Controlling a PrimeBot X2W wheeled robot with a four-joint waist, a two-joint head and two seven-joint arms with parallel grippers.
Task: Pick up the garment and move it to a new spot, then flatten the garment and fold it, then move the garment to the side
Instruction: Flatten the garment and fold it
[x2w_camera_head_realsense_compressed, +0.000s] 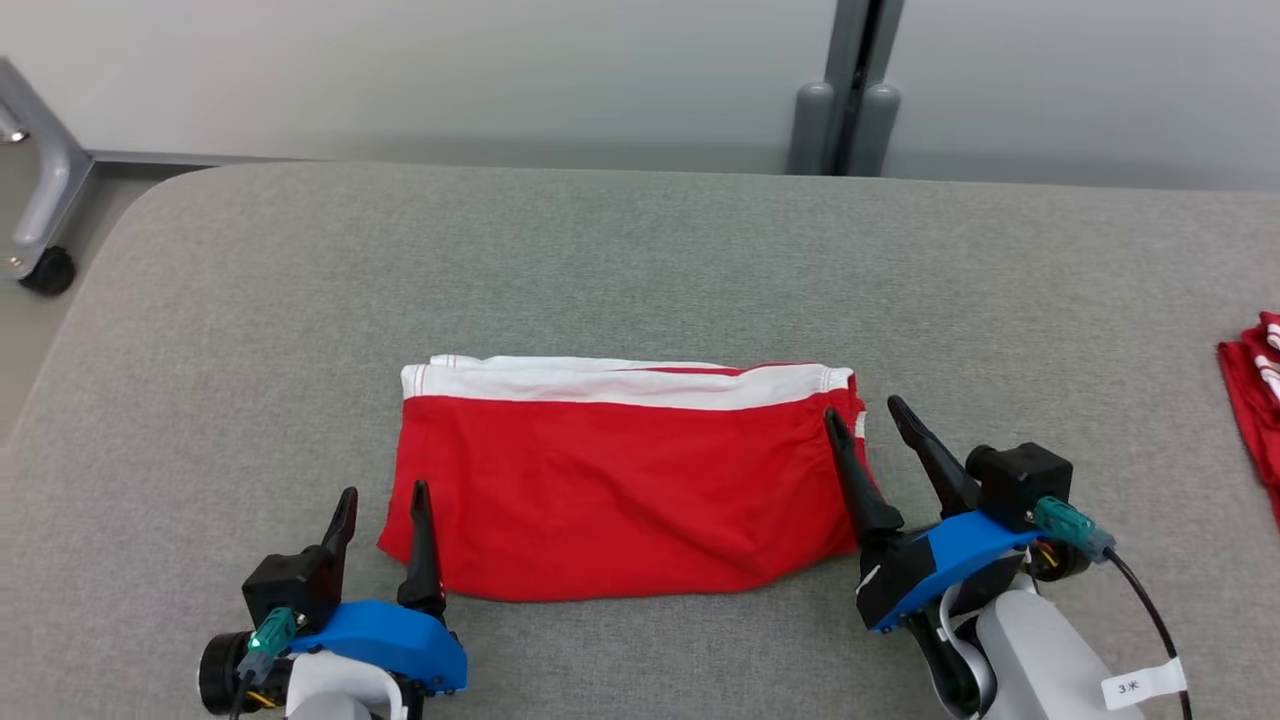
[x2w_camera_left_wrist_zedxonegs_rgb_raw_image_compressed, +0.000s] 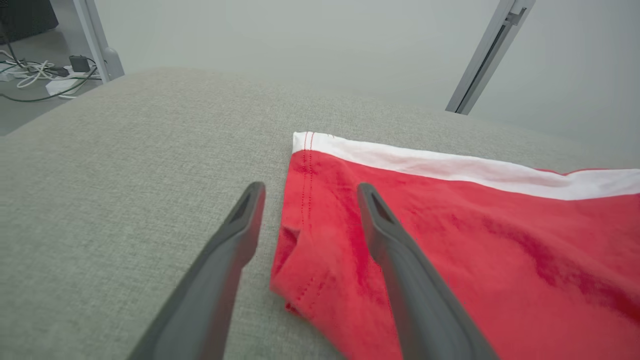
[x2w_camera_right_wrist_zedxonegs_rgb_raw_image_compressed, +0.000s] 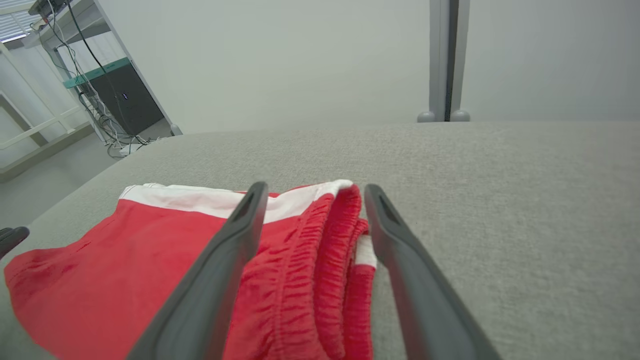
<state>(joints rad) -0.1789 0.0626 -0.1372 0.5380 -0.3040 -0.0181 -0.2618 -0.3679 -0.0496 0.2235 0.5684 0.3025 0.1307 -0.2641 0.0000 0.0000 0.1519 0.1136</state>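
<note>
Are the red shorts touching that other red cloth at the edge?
Apart. The head view shows a wide stretch of grey table between the red shorts and the other red cloth.

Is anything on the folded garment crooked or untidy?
Slightly: the garment lies flat on the table, but its near left corner is rumpled and the white bands along its far edge are misaligned.

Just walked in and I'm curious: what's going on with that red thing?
A two-armed robot is working on a red garment with a white band, lying folded on a grey table. Its left pincer and right pincer stand open at the garment's two ends, gripping nothing. Another red cloth lies at the table's right edge.
</note>
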